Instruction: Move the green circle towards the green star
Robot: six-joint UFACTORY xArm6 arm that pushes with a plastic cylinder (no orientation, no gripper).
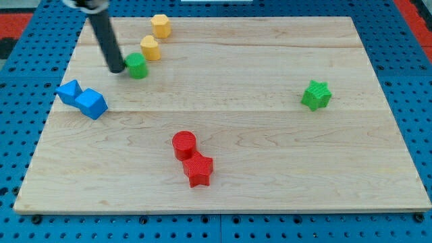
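The green circle [137, 65] is shown at the desk's [270, 169] upper left, just below a yellow block [150, 48]. My tip [117, 69] is placed against its left side, presumably so a rightward push carries it toward the green star [316, 94], well apart. The end effector is a plain dark rod, so no jaw state applies.

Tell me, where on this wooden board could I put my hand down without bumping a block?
Bare wood lies between the red cylinder and the green star, and along the view's top right. The view's left is crowded: my tip beside the green circle, two yellow blocks, two blue blocks.
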